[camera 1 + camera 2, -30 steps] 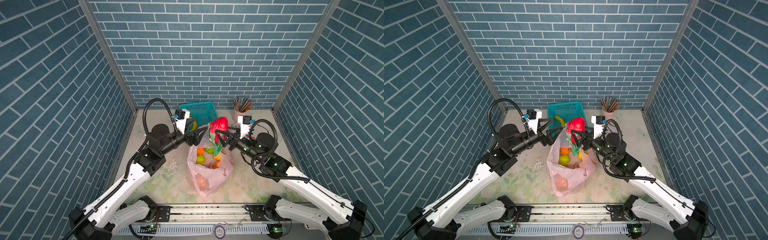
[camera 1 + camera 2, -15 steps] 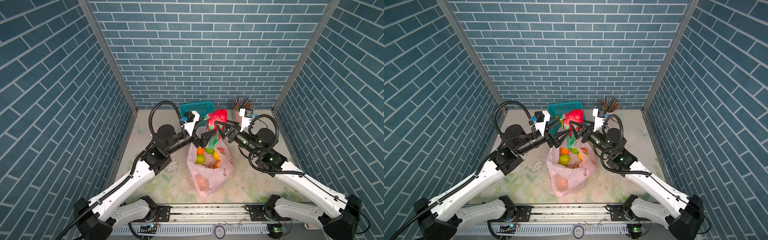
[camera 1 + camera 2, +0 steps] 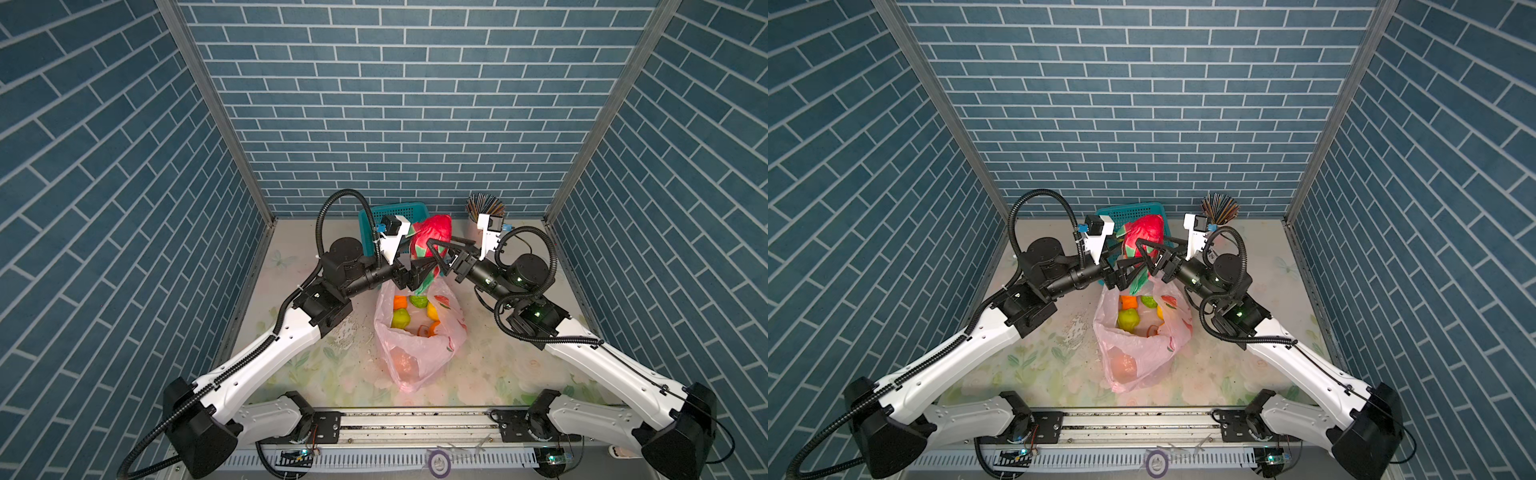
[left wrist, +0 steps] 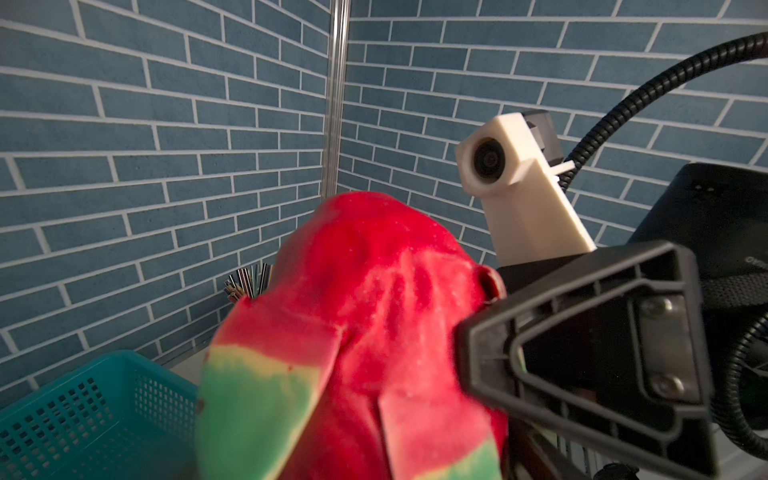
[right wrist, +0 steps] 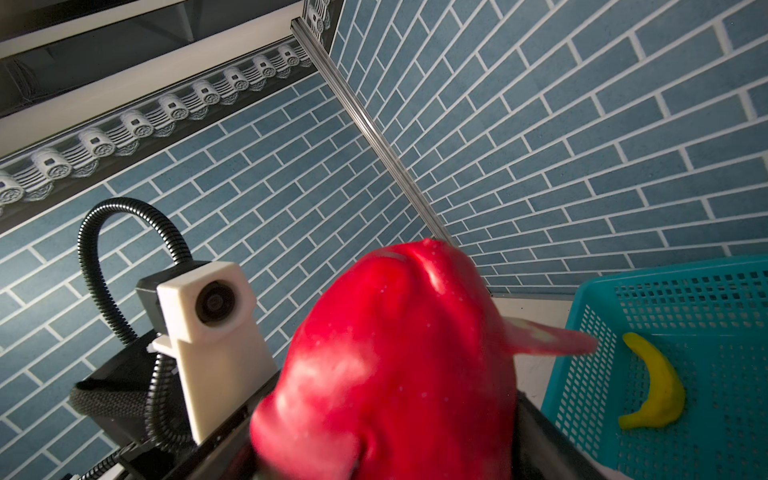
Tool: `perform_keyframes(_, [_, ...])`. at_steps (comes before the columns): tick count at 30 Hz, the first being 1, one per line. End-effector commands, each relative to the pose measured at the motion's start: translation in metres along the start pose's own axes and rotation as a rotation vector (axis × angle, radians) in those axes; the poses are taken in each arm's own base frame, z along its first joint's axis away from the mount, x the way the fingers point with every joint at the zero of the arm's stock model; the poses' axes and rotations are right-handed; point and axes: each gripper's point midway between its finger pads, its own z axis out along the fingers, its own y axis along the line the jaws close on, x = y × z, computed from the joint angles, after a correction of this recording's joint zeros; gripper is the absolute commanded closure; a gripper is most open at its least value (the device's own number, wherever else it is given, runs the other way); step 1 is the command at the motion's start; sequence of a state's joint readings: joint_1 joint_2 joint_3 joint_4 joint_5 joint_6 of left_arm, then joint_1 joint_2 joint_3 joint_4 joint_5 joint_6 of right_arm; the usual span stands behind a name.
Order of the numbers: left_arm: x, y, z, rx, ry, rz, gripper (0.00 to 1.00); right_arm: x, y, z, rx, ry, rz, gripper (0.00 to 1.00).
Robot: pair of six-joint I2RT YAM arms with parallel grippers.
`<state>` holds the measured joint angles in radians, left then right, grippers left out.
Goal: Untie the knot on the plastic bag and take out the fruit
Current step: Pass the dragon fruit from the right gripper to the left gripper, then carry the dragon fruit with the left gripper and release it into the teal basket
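Note:
The red-pink dragon fruit hangs above the open mouth of the pink plastic bag, in front of the teal basket. My right gripper is shut on it; the fruit fills the space between its dark fingers. My left gripper stands open close against the fruit's green-tipped lower side. An orange, green fruits and a yellow one lie in the bag. The knot is out of view.
The teal basket at the back wall holds a yellow banana. A cup of sticks stands at the back right. The right gripper's finger fills the left wrist view's side. Brick walls close in three sides.
My right gripper has lifted the dragon fruit a little higher and farther back towards the basket. My left gripper has swung right and come in against the fruit.

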<state>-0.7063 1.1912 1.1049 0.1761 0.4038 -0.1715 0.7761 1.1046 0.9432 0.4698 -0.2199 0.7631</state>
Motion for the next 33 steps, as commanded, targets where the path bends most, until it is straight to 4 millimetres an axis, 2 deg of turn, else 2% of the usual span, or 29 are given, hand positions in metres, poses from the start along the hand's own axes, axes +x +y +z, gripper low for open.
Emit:
perform_keyframes(1, [-0.008,-0.002,0.007,0.005,-0.015,0.001,0.12,-0.002,0.04,0.0,-0.182,0.022,0.059,0.56])
perform_keyframes(7, [-0.007,0.0,0.01,0.003,-0.018,-0.002,0.38,0.001,0.04,-0.001,-0.179,0.039,0.063,0.45])
perform_keyframes(14, [-0.014,0.018,0.004,-0.088,-0.043,-0.026,0.45,-0.003,0.039,-0.006,-0.159,0.021,0.023,0.15])
perform_keyframes(16, [-0.018,0.026,0.001,-0.118,-0.056,-0.036,0.47,-0.004,0.039,-0.007,-0.154,0.014,0.016,0.11])
perform_keyframes(25, [-0.041,0.066,-0.017,-0.238,-0.136,-0.076,0.52,-0.015,0.036,-0.012,-0.113,-0.034,-0.031,0.07])
perform_keyframes(29, [-0.047,0.092,-0.018,-0.295,-0.147,-0.093,0.53,-0.02,0.03,-0.012,-0.067,-0.047,-0.056,0.05])
perform_keyframes(33, [-0.046,0.13,-0.016,-0.379,-0.122,-0.138,0.53,-0.022,0.025,-0.01,-0.03,-0.043,-0.076,0.05])
